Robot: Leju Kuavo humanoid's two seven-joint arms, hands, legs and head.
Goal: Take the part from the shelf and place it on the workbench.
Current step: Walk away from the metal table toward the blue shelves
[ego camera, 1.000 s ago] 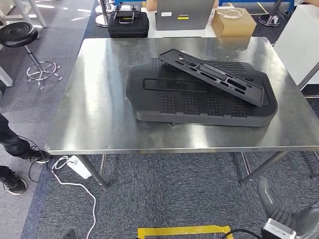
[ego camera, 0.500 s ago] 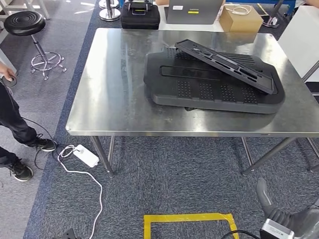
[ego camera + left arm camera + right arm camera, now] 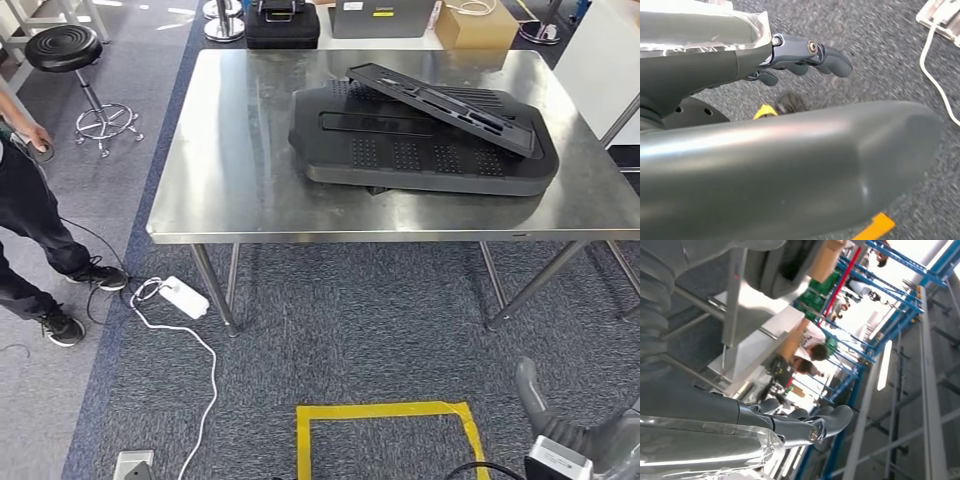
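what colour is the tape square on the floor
Yellow tape outline on the grey carpet, clearest in the head view.

The workbench (image 3: 226,150) is the landmark. On its right half lies the large part (image 3: 423,150), and the flat panel (image 3: 445,105) rests tilted on top of that. Behind the workbench stand a case (image 3: 283,25), a laptop (image 3: 381,18) and a cardboard box (image 3: 479,25). Left of it stands a stool (image 3: 64,50), with a person (image 3: 26,215) nearer. Below its front left corner a power strip (image 3: 181,297) lies on the carpet; before it lies a taped square (image 3: 385,412).
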